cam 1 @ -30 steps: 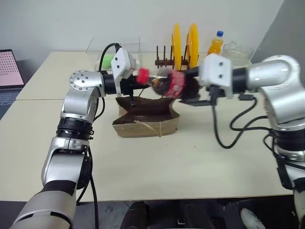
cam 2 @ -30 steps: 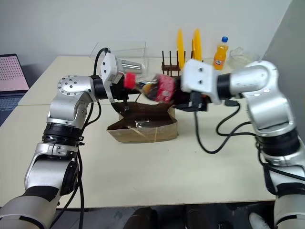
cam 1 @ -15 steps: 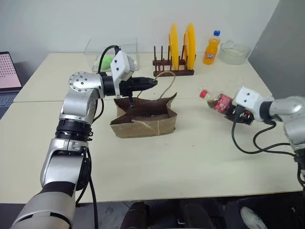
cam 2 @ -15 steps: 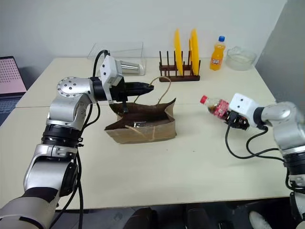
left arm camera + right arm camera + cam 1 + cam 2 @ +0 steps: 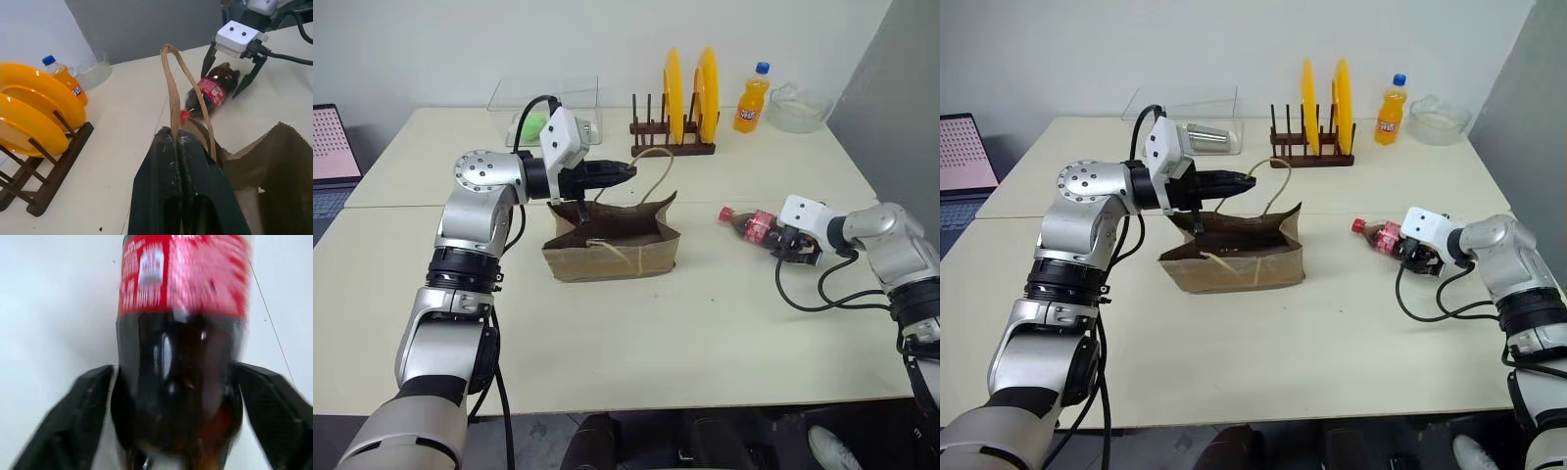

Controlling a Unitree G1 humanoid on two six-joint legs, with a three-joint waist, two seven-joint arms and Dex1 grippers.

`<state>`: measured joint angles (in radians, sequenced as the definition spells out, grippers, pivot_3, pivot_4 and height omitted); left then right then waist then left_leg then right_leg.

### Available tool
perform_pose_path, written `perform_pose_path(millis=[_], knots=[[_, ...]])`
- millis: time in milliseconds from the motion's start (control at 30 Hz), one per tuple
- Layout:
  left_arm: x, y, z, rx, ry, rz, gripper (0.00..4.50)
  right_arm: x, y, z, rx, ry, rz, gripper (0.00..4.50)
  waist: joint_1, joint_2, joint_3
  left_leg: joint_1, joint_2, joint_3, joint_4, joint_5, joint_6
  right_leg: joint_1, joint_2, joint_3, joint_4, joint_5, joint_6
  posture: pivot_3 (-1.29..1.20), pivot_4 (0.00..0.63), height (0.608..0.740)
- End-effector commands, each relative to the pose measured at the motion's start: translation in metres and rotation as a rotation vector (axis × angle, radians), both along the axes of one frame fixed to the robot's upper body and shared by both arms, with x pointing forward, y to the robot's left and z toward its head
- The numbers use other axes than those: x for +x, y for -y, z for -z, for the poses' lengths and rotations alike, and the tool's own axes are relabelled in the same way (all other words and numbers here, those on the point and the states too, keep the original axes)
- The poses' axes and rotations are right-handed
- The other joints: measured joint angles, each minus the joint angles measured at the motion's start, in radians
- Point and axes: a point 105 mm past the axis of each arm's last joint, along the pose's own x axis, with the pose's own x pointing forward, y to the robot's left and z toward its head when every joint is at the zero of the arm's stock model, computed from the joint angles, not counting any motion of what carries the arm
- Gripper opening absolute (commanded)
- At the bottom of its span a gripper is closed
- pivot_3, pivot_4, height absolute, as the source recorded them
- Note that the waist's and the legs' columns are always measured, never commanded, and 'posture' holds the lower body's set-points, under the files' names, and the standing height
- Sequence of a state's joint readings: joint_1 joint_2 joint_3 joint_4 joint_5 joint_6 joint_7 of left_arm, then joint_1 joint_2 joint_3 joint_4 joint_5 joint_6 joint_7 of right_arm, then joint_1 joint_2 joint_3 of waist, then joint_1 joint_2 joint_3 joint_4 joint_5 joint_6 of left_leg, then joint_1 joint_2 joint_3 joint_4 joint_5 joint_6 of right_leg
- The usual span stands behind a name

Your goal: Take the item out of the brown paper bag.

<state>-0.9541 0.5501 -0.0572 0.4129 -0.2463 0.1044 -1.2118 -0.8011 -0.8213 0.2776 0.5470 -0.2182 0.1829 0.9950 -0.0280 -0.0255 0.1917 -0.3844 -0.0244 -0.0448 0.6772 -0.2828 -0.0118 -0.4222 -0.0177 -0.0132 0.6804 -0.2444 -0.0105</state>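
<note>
The item, a small dark cola bottle (image 5: 756, 224) with a red label and red cap, lies on its side on the table, to the right of the brown paper bag (image 5: 612, 245). My right gripper (image 5: 221, 83) is open, one finger on each side of the bottle's base with small gaps showing; the right wrist view shows the bottle (image 5: 181, 333) between the spread fingers (image 5: 83, 406). My left gripper (image 5: 625, 171) is shut on the bag's far looped handle (image 5: 171, 78) and holds it up above the open bag. The near handle hangs down the bag's front.
A wooden rack with two yellow plates (image 5: 685, 98), an orange soda bottle (image 5: 750, 98) and a glass bowl (image 5: 798, 106) stand at the back. A clear box (image 5: 543, 108) is at the back left, and a laptop (image 5: 333, 142) sits at the far left edge.
My right arm carried the bottle from above the bag to the right and down onto the table, then its fingers spread off it. The left gripper kept hold of the handle.
</note>
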Motion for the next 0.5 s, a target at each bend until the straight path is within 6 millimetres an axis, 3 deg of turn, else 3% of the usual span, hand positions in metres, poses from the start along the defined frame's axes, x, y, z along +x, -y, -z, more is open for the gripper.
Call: perform_pose_path(millis=[33, 133, 333, 500], knots=[[-0.004, 0.000, -0.011, 0.002, 0.045, 0.003, 0.00, 0.003, 0.000, -0.016, -0.003, 0.036, -0.016, 4.49, 0.000, 0.000, 0.000, 0.000, 0.000, 0.000, 0.000, 0.000, 0.000, 0.000, 0.000, 0.000, 0.000, 0.000, 0.000, 0.00, 0.150, 0.740], [-0.004, 0.000, -0.011, 0.004, 0.042, 0.003, 0.00, 0.000, 0.001, -0.022, -0.009, 0.049, -0.028, 4.49, 0.000, 0.000, 0.000, 0.000, 0.000, 0.000, 0.000, 0.000, 0.000, 0.000, 0.000, 0.000, 0.000, 0.000, 0.000, 0.00, 0.150, 0.740], [-0.002, -0.003, -0.010, 0.004, 0.042, -0.016, 0.00, -0.039, -0.001, -0.077, 0.094, 0.154, -0.104, 4.49, 0.004, 0.001, 0.000, -0.001, 0.000, -0.001, 0.000, 0.000, 0.000, 0.000, 0.000, -0.001, 0.000, 0.000, 0.000, 0.00, 0.150, 0.740], [-0.001, -0.007, -0.007, 0.018, 0.021, -0.015, 0.00, -0.098, -0.056, -0.096, 0.414, 0.235, -0.243, 4.49, 0.008, 0.000, 0.000, -0.001, 0.000, -0.003, 0.000, 0.000, 0.000, 0.002, 0.000, -0.003, -0.001, -0.001, 0.001, 0.00, 0.150, 0.740]])
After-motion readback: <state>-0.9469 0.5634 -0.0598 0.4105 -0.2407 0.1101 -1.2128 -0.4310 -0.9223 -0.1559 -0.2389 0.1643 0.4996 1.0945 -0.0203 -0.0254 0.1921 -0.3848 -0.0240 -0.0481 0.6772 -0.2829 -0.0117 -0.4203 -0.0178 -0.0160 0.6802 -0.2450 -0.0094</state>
